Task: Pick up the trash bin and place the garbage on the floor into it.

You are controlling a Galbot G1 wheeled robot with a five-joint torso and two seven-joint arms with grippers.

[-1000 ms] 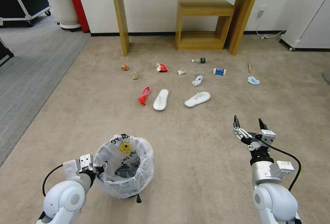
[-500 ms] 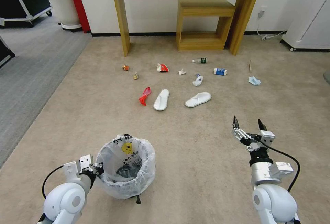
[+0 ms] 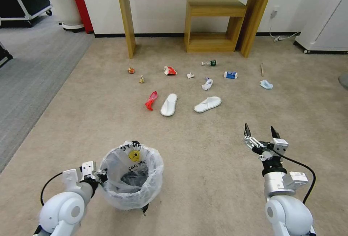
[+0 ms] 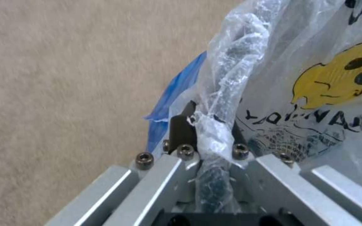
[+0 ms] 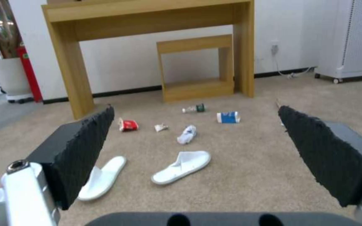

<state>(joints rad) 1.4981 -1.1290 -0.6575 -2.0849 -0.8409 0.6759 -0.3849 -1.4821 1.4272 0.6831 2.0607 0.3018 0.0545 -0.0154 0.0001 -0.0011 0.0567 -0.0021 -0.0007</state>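
Trash bin, lined with a crinkly plastic bag, sits low at our left front, and we find the left gripper clamped on its bagged rim; the left wrist view shows the fingers pinching a twisted fold of the liner.

The right gripper hangs above the beige carpet at our right front, jaws spread wide and holding nothing.

Ahead of both lie the 2 white slippers, the left slipper and the right slipper, with the red plastic bag just beside the left one.

We judge the right slipper to be the nearest piece to the free gripper: forward and to its left, long axis slanting across the approach.
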